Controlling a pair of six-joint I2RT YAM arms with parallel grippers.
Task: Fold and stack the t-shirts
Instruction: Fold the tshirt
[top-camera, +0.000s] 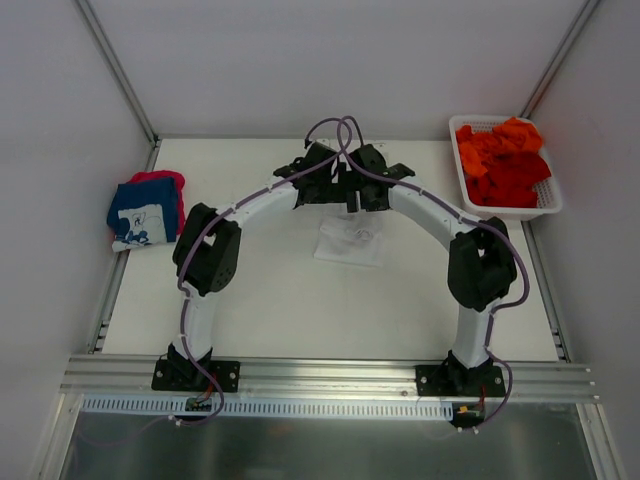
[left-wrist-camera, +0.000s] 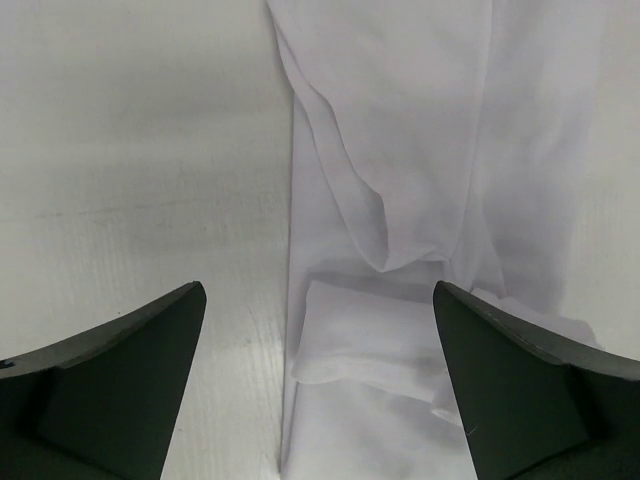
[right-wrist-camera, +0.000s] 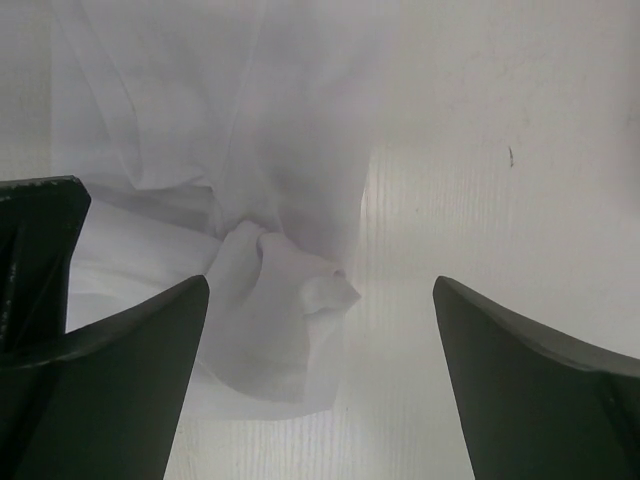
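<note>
Left gripper (left-wrist-camera: 318, 300): jaws wide apart, over white tee (left-wrist-camera: 400, 150).
Right gripper (right-wrist-camera: 320, 290): jaws wide apart, over white tee.
Navy tee (top-camera: 140, 215): far left of the frame.

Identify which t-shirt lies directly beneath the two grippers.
The white t-shirt at mid-table; the navy and pink pile lies at the left edge, the orange-red ones in the basket.

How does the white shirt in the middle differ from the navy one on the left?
The white t-shirt lies alone mid-table; the navy t-shirt sits at the left edge atop a pink-red t-shirt. The white one looks rumpled, the navy one folded. Both rest on the table.
</note>
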